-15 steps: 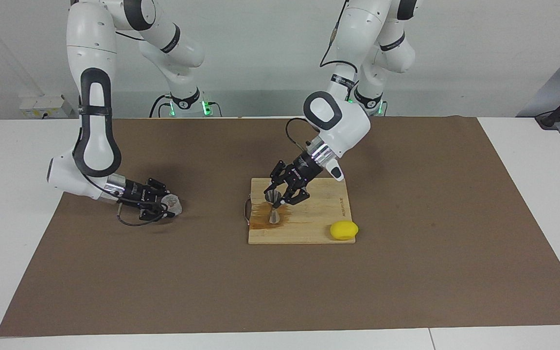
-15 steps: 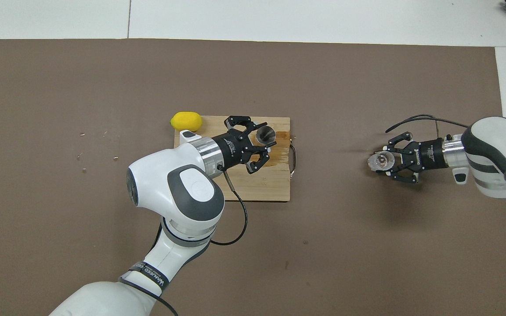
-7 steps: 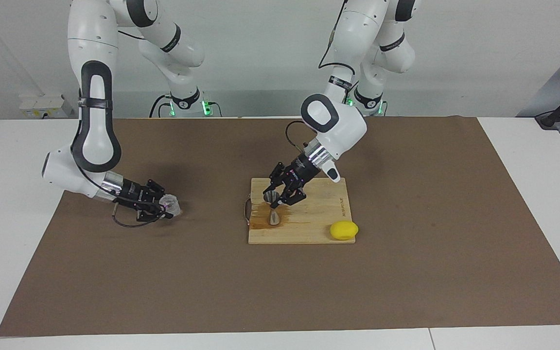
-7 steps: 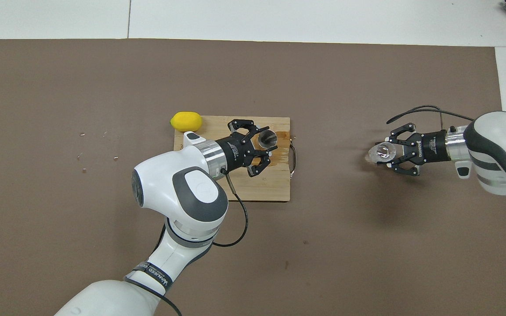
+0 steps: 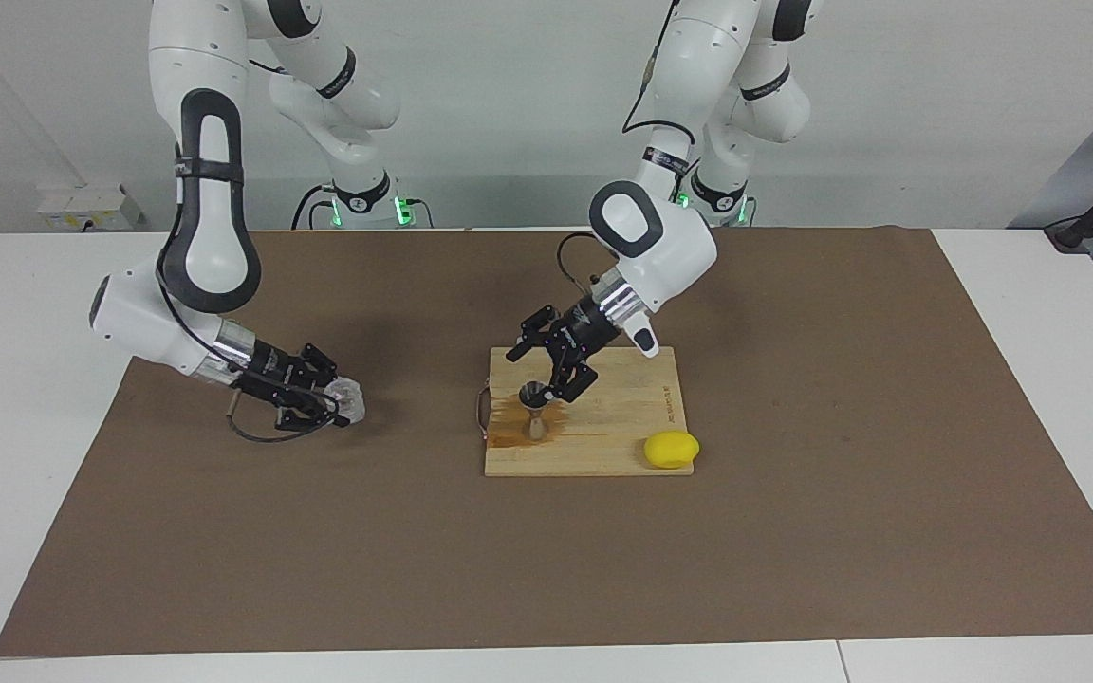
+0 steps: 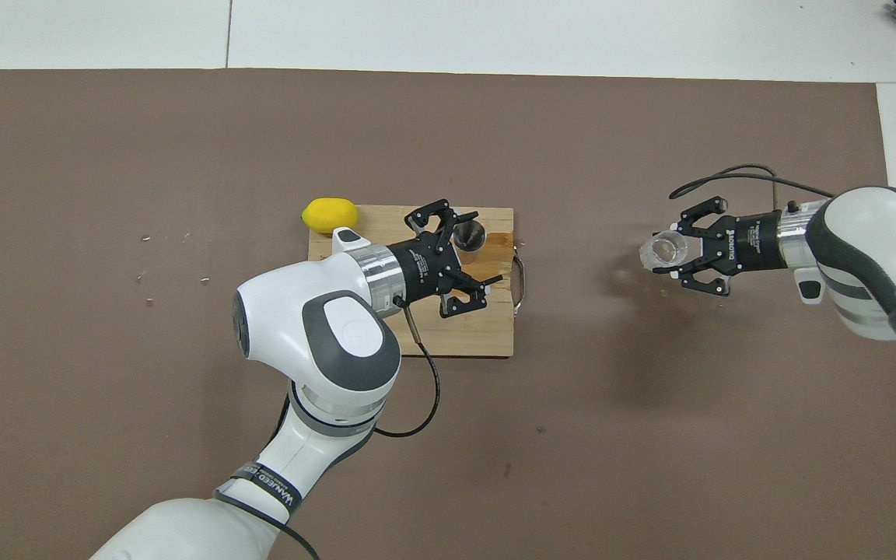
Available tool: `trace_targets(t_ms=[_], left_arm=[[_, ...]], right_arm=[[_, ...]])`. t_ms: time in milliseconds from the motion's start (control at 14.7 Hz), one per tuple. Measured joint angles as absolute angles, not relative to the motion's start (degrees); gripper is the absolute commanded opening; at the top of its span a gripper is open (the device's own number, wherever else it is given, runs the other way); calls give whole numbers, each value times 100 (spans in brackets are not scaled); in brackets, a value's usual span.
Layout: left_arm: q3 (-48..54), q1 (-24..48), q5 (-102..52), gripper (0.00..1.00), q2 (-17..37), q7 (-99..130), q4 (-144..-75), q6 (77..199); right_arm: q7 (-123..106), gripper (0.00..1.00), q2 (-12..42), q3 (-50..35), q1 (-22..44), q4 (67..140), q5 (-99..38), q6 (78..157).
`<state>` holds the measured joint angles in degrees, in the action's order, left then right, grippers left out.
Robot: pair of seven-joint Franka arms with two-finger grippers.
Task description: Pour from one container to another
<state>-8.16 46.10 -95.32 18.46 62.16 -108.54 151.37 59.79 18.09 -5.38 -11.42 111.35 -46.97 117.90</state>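
Metal hourglass jigger [image 5: 533,410] stands on the wooden board [image 5: 622,422]; the left tool [image 5: 545,359] has just spread off it. Right tool [image 5: 330,402] pinches the faceted glass tumbler [image 5: 349,398].

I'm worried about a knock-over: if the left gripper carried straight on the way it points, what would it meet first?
Probably the jigger, standing on the cutting board just ahead of the open left gripper. Depth is unclear, so it might meet the board beside it.

Jigger [image 5: 534,415] on board [image 5: 622,427]; lemon [image 5: 671,449] beside board.
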Motion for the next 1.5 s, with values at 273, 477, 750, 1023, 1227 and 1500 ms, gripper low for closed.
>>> trace_targets(t_ms=[273, 477, 750, 1023, 1227, 1500], left_arm=[[-898, 4489, -9246, 100, 1556, 6217, -10863, 14387], [-940, 3979, -8276, 100, 1427, 6256, -10858, 13361], [-978, 3037, -6375, 100, 1383, 6238, -10392, 11762], [-986, 2573, -3954, 100, 1365, 6232, -9536, 11047], [-982, 2578, -2577, 100, 1357, 6241, -9155, 11252], [-1357, 2556, -1738, 100, 1293, 5850, -9012, 11523]], right_arm=[[6534, 3, 1679, -537, -883, 10949, -4697, 11851], [7039, 3, 1641, -538, -572, 10749, -4553, 11980], [7747, 0, 1644, -543, -53, 10445, -4012, 12184], [8519, 0, 1747, -544, 420, 10064, -3597, 12311], [9103, 0, 1901, -543, 760, 9765, -3301, 12437], [9616, 0, 2038, -543, 1114, 9637, -2781, 12603]])
